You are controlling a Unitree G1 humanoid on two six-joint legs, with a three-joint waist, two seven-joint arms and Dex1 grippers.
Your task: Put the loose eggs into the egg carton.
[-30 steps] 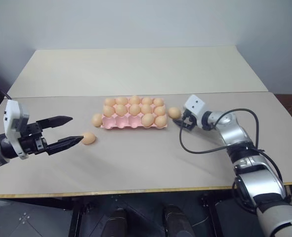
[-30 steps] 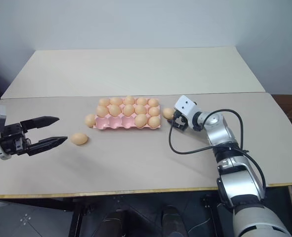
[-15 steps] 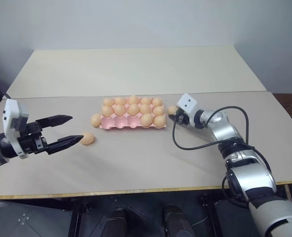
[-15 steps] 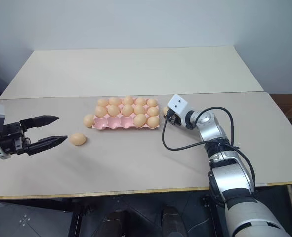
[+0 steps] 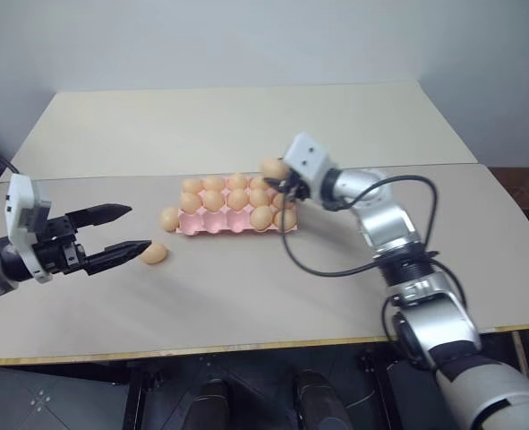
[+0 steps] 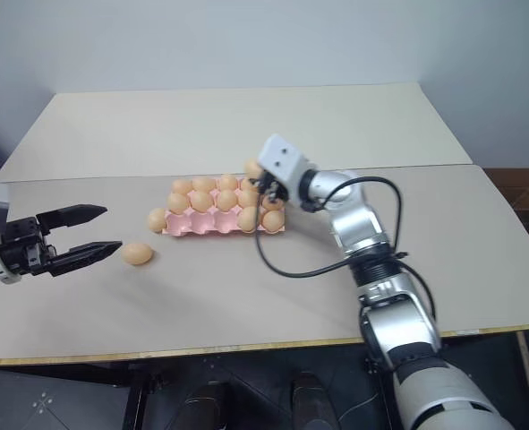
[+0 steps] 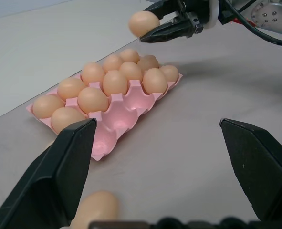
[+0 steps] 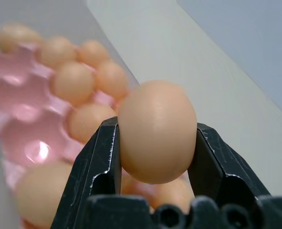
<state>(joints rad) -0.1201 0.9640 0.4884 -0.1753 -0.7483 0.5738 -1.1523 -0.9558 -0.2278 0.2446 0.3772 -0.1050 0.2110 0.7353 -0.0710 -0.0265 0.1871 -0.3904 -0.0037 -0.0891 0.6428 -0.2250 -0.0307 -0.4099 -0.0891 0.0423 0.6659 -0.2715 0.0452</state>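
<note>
Two pale tabletops (image 5: 246, 296) butt together along a seam just behind the work area, and there is broad bare surface in front of everything, right out to the near edge. The far table (image 5: 246, 121) is bare too.

Centre stage, the pink egg carton (image 5: 209, 227) lies flat just in front of that seam, most cups filled, with a few empty cups along its near row at the left end, clear in the left wrist view.

Over on the right, the right arm reaches in across the carton's right end, and the right gripper (image 8: 155, 143) is clamped on one egg (image 5: 273, 168), its black fingers (image 8: 95, 167) pressing either side of the shell, held up in the air above the carton's far right corner.

On the left, the left gripper (image 5: 112, 235) hangs with its fingers spread wide apart, holding nothing.

Two loose eggs lie on the table: one (image 5: 154, 253) just off the tip of the left gripper's nearer finger, whether touching I can't tell, and another (image 5: 168, 218) just beside the carton's left edge.
</note>
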